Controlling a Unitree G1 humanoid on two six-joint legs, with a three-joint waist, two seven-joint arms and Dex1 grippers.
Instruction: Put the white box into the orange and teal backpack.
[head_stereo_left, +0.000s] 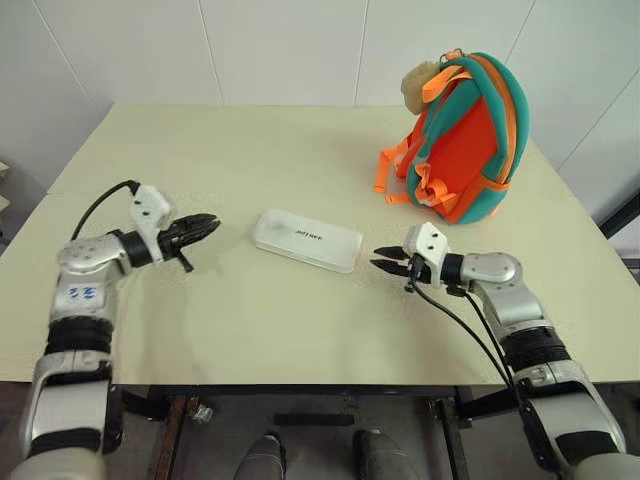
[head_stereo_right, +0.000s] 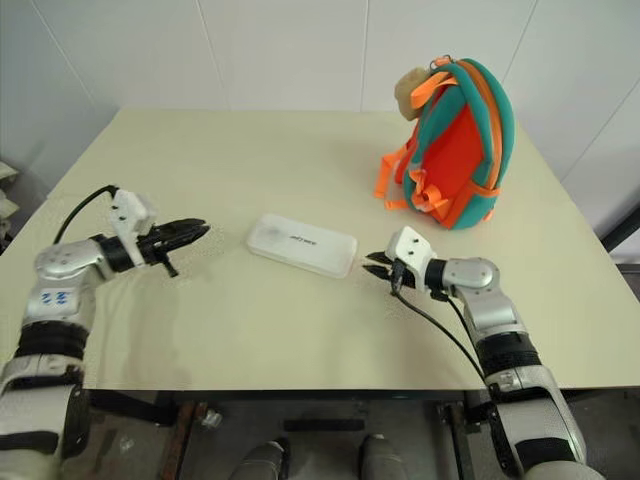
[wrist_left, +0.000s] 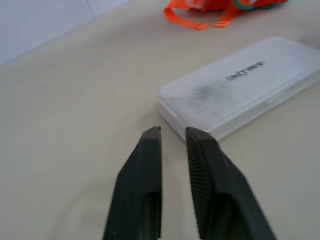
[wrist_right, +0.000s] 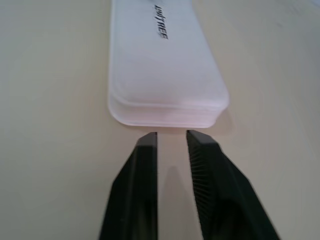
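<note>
White box (head_stereo_left: 306, 240) with dark lettering lay flat between my left gripper (head_stereo_left: 203, 228) and right gripper (head_stereo_left: 386, 260), both nearly closed, empty.

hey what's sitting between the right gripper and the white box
Nothing: bare table separates the right gripper from the white box, seen clearly in the right wrist view.

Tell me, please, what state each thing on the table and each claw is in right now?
white box: lying flat on the table, lid closed, not held.
orange and teal backpack: standing upright at the far right; whether it is open cannot be told.
left claw: nearly shut, empty, short of the box's left end.
right claw: nearly shut, empty, just short of the box's right end.
</note>
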